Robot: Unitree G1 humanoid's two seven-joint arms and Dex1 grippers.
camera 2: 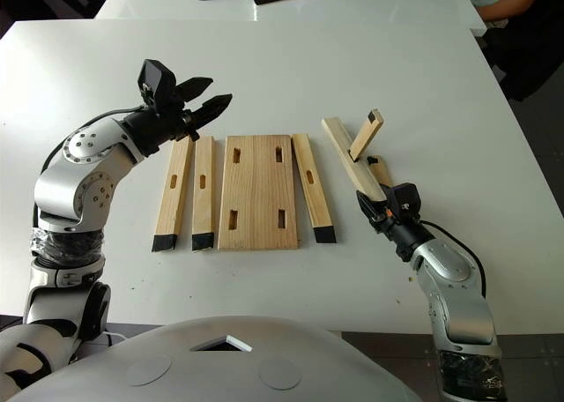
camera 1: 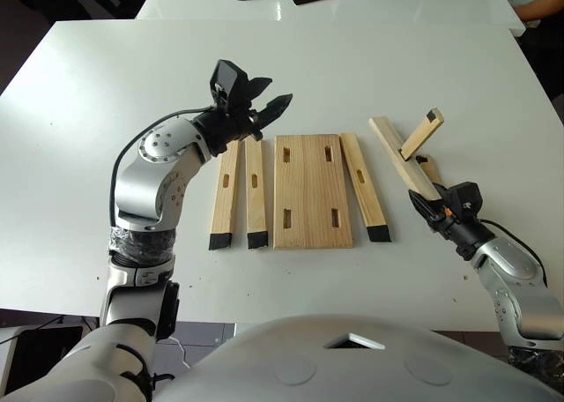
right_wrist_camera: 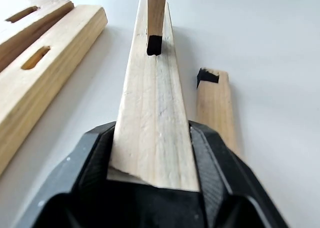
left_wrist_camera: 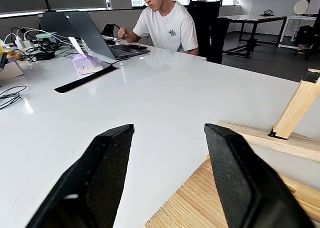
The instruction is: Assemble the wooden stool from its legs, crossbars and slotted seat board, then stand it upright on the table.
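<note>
Wooden stool [camera 2: 257, 190] is nowhere near built, it's mostly loose parts flat on the white desk [camera 1: 106, 85]. The slotted seat board [camera 1: 310, 190] lies about mid-desk, a bit closer to the near edge, with its four slots facing up. On the side toward the desk's left edge are two slotted legs lying side by side along the board. The inner leg [camera 1: 256, 190] is just beside the board and the outer leg [camera 1: 226, 193] is right next to that, both with their black-tipped ends pointing at the near edge. A third leg [camera 1: 364, 186] lies just off the board's other side, angled a little. The left pincer [camera 1: 278, 90] hangs over the far ends of those two left legs, spread wide with nothing in it. Over toward the right edge, the right pincer [camera 2: 379, 201] is clamped tight on the near end of a fourth leg [camera 1: 397, 151], one finger on each side of the wood. Can't tell if that leg's far end is touching the desk. A crossbar [camera 1: 421, 134] sticks up off that fourth leg at a slant. A loose crossbar [right_wrist_camera: 215, 103] lies on the desk just beside the held leg, on its right-edge side.
</note>
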